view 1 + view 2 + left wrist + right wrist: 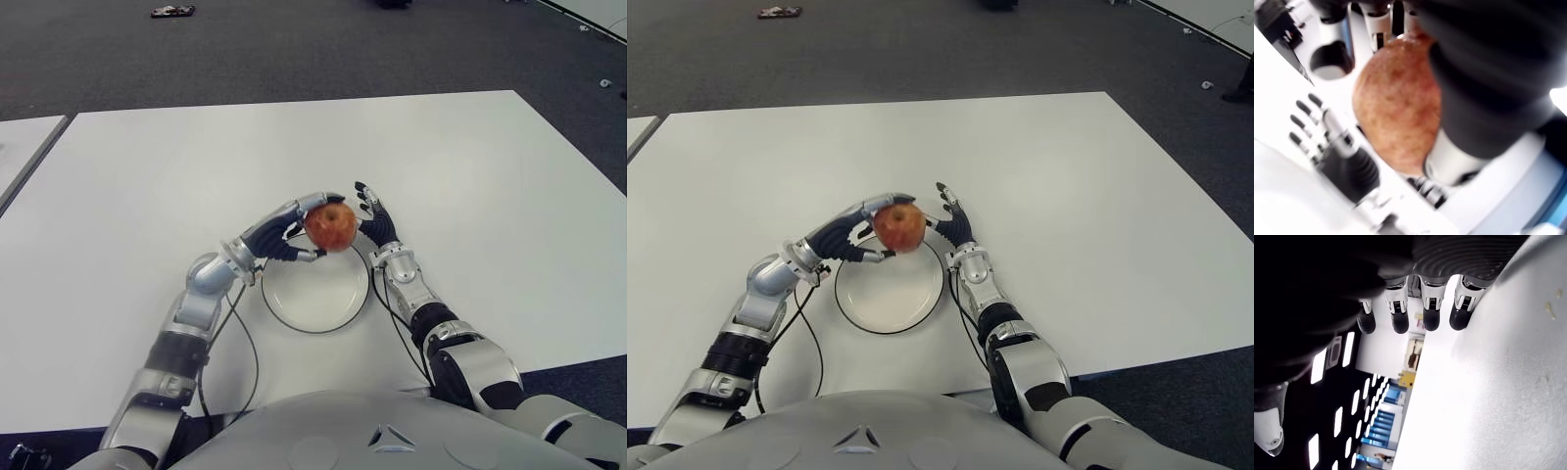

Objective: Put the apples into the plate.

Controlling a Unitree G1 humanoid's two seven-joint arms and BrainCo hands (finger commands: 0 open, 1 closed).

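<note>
Both arms are built of silver-grey metal shells broken by black joint bands at elbow and forearm. The left robot hand [290, 233] has a dark blue-black palm and silver finger segments with dark tips; the right robot hand [377, 221] matches it, with black fingers above a silver wrist block. A thin black cable [243, 338] loops from the left wrist back toward the body, and another runs along the right forearm. The torso [323, 436], at the bottom centre of the frame, is a smooth pale grey shell bearing a small triangular mark [390, 437].
</note>
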